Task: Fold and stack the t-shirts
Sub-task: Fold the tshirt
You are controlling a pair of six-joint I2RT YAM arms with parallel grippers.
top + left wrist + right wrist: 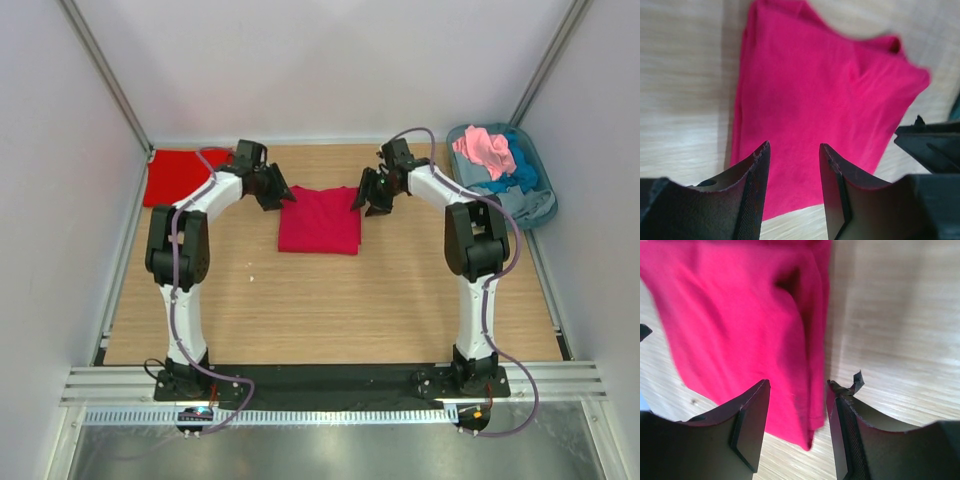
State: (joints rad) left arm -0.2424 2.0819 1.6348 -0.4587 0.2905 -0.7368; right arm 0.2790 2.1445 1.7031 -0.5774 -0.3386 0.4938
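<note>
Top view first: I've got the crimson t-shirt lying folded into a neat rectangle on the wooden table, about the middle of the far half. The left gripper sits just off the shirt's far left corner and the right gripper just off its far right corner, both tilted in toward the cloth. I can't read the jaws from up here. Over in the far left corner the scarlet t-shirt lies flat, well apart from the crimson one. On the far right the grey-blue tub holds a bundle: a pink t-shirt on top, a blue one beside it, and grey cloth spilling over the near rim. Switching to the left wrist: the left gripper has its fingers spread apart with nothing pinched, and through the gap I'm looking straight down on the crimson t-shirt, slightly blurred, with pale table on either side. Now the right wrist: the right gripper is likewise released, fingers apart and clear of the cloth. The crimson t-shirt fills the left of the view, its folded edge running down between the jaws, with bare table on the right. A ragged scrap sticks up from the right-hand fingertip.
</note>
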